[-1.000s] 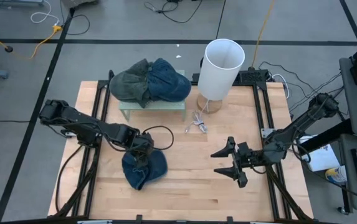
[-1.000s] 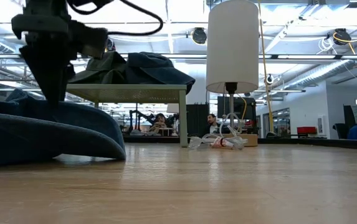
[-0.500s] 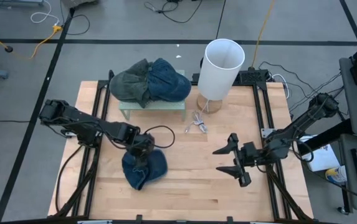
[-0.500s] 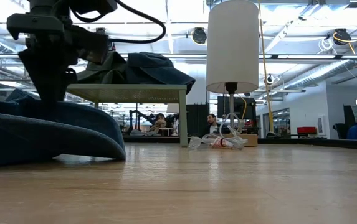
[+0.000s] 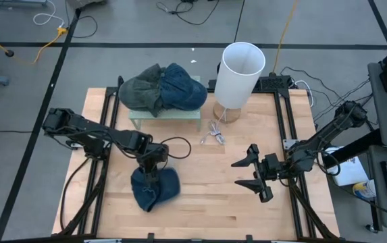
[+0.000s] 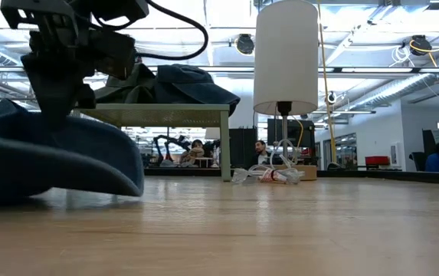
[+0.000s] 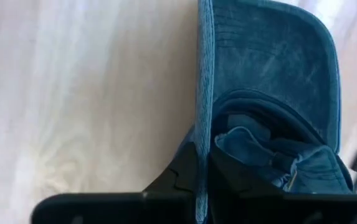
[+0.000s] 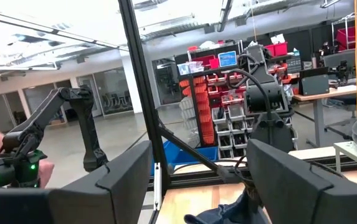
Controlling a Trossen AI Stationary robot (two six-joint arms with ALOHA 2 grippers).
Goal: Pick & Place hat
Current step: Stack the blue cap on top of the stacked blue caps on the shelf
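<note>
Denim hat (image 5: pixel 155 189): blue cap, lower-left-centre of the high view, on the wood table (image 5: pixel 200 202); one edge looks lifted off the boards in the low view.
L gripper (image 5: pixel 150 177): clamped on the hat's brim edge, seam pinched between the fingers in the left wrist view.
R gripper (image 5: pixel 250 173): idle, jaws apart, right-centre, holds nothing.
Goal, prob.: small stand (image 5: pixel 165 115) w/ hat pile (image 5: pixel 163 89), upper centre.
Do well: lift straight up till the cloth clears the table, then carry; thin pinch could slip.
Watch: lamp (image 5: pixel 237 75) beside the stand.

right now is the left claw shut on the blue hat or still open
Shut on the blue hat: the left claw pinches the brim edge between its fingers in the left wrist view.
</note>
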